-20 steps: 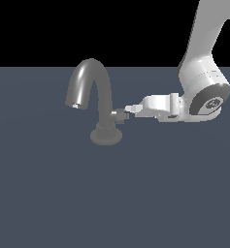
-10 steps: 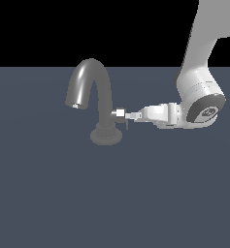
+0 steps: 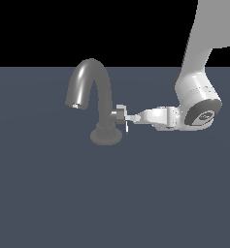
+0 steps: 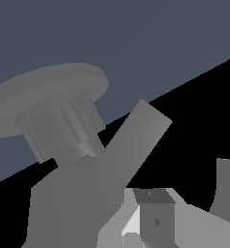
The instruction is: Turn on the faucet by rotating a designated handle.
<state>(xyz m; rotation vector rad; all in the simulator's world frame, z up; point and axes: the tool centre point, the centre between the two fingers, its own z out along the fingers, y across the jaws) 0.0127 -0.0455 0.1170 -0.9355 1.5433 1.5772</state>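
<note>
Dark slate-grey desk fills the lower scene under a black backdrop. On it stands the faucet, its round base flat on the desk and its arched spout curving toward the exterior view's left. Its small handle sticks out sideways from the stem toward the exterior view's right. The white arm reaches in level from that side, and the claw sits right at the handle's tip, touching it. Whether its fingers grip the handle or only press against it, I cannot tell. The wrist view shows the faucet's ribbed base close up, with one finger near the stem.
</note>
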